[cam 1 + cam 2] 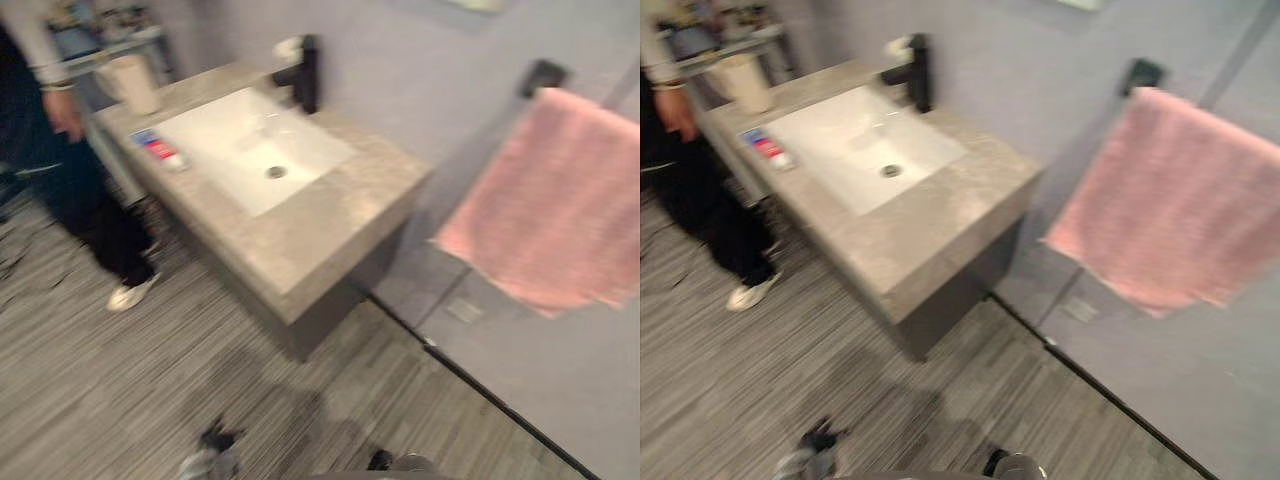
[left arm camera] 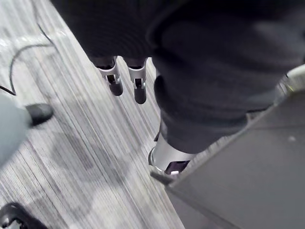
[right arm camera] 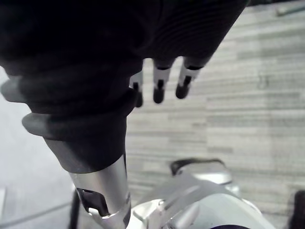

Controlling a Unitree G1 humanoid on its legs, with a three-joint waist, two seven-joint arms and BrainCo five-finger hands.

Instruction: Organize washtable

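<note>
The washtable (image 1: 300, 240) has a grey stone top with a white basin (image 1: 250, 140) sunk into it. A black faucet (image 1: 305, 72) stands at the basin's far edge, with a small white item (image 1: 288, 47) beside it. A red, white and blue tube (image 1: 160, 150) lies on the left rim. A beige cup (image 1: 135, 82) stands at the far left corner. My left hand (image 2: 138, 86) hangs over the floor, fingers straight and holding nothing. My right hand (image 3: 159, 88) also points down at the floor, open and empty. Both hands are well away from the washtable.
A pink towel (image 1: 560, 210) hangs from a dark wall mount (image 1: 543, 75) to the right of the washtable. A person (image 1: 60, 150) in dark trousers and a white shoe stands at the table's left end. Striped grey floor (image 1: 200, 350) lies in front.
</note>
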